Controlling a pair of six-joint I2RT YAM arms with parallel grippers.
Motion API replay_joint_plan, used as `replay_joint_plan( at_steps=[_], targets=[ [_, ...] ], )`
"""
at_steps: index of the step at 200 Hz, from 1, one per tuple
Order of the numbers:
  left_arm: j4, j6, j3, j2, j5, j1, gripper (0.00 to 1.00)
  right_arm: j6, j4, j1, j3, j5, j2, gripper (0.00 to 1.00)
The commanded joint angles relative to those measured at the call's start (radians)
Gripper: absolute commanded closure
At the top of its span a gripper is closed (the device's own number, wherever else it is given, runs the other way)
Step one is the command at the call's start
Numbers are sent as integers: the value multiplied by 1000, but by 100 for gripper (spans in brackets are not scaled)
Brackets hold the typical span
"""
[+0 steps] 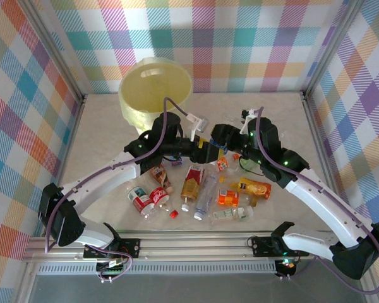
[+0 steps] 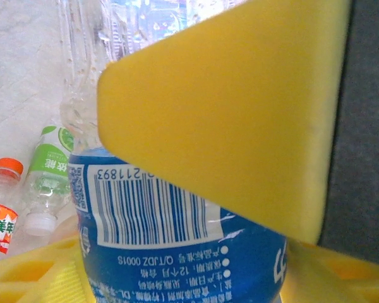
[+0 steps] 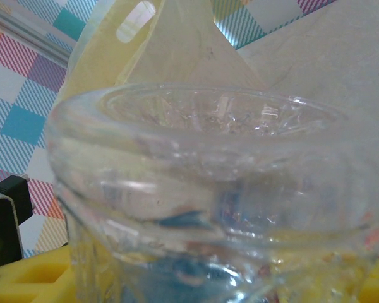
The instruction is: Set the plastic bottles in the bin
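Above the middle of the table, a clear bottle with a blue label (image 1: 215, 148) hangs between my two grippers. My left gripper (image 1: 204, 149) is still part open around its blue label (image 2: 177, 252), its yellow fingers on both sides. A broad yellow pad (image 2: 227, 113) lies across the bottle. My right gripper (image 1: 226, 136) is shut on the same bottle, whose clear base (image 3: 202, 189) is close to that wrist camera. The bin (image 1: 155, 88), a pale-yellow bucket, stands at the back left, beyond the held bottle (image 3: 177, 50). Several other bottles lie below the grippers, among them a red-labelled one (image 1: 158, 197) and a brown one (image 1: 192, 181).
Orange-labelled bottles (image 1: 256, 187) and a green-labelled one (image 1: 230, 214) lie right of centre. A loose red cap (image 1: 174, 214) sits near the front. In the left wrist view a green-labelled bottle (image 2: 47, 183) and an orange-capped one (image 2: 3, 208) lie on the table. Plaid walls close in three sides.
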Motion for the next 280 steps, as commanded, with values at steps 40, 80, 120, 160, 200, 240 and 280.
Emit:
replay_joint_plan(
  at_steps=[40,80,120,160,200,240,280],
  targets=[
    [85,-12,-7,3,92,-25,23,3,61,19,4,-42,19,38],
    [82,-13,-4,5,90,-25,25,5,62,22,4,-46,21,38],
    [77,-12,-1,2,92,-26,39,5,60,24,6,-48,24,38],
    [56,8,6,-13,83,-26,42,2,56,23,9,-46,24,35],
    [12,33,21,-16,71,-26,45,-17,54,24,7,-34,2,19],
    [-60,76,51,-22,32,-26,45,-91,-15,23,27,8,-63,2],
    [-135,112,93,-18,0,-26,45,-201,-88,13,51,-14,-140,0]
  ],
)
